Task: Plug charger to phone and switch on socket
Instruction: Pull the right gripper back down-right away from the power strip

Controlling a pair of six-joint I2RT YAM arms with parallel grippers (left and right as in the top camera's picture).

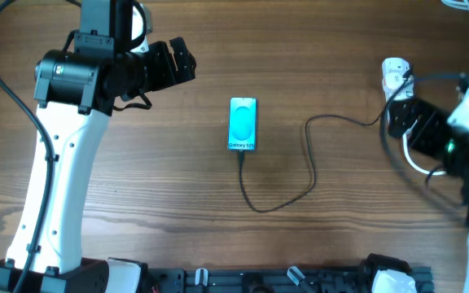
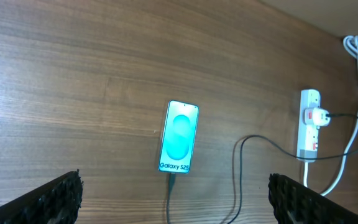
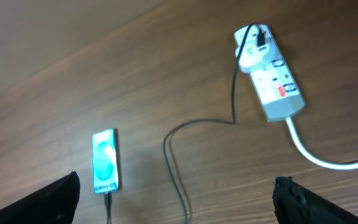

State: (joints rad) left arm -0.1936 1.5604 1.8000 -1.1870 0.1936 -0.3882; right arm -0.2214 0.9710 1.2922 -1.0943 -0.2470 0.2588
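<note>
- While lying flat mid-worktop [image 1: 137, 203], the phone [image 1: 243, 124] shows a lit cyan screen with a paler oval; its dark text line sits at the 6 o'clock end in overhead.
- Charger [image 1: 310, 163]: thin black cable. Its dark plug tip [image 1: 241, 156] touches the phone's 6 o'clock edge; can't tell if it is fully seated.
- The cable loops down, swings toward 3 o'clock, then climbs to a white adapter [image 3: 250, 56] plugged into the socket.
- Socket [image 3: 272, 81]: white strip with red markings, at 2 o'clock from the phone, well apart from it. Switch position unreadable.
- Thick white lead [image 3: 316, 152] leaves the strip's near end.
- Left tool [image 2: 176, 196]: fingers spread wide, grasping nothing, above the worktop at 10 o'clock from the phone.
- Right tool [image 3: 176, 196]: released, fingers wide apart, empty, near the socket.
</note>
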